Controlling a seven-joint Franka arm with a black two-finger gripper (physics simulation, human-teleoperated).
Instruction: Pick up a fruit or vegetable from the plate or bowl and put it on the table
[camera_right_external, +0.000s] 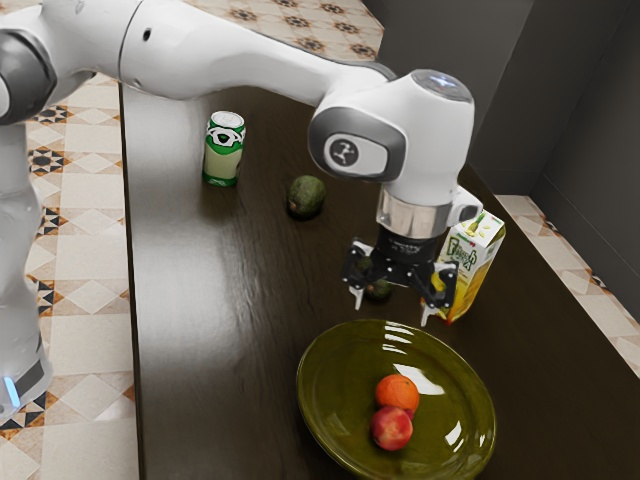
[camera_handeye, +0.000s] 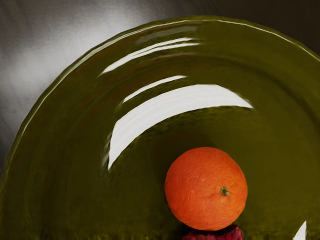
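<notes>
Bench carries a green plate; the tool hangs near its rim, spread open; a juice carton and a can stand upright; inside the plate an orange touches a reddish fruit.

High side view angled down, close wrist view, plate in both

A green-and-white can stands upright. An avocado lies near it, toward the exterior view's right. Farther that way are a dark green round thing, partly hidden, and just beside it an upright yellow-and-white carton. Patterned tiles cover the floor; the wall is dark grey.
</notes>
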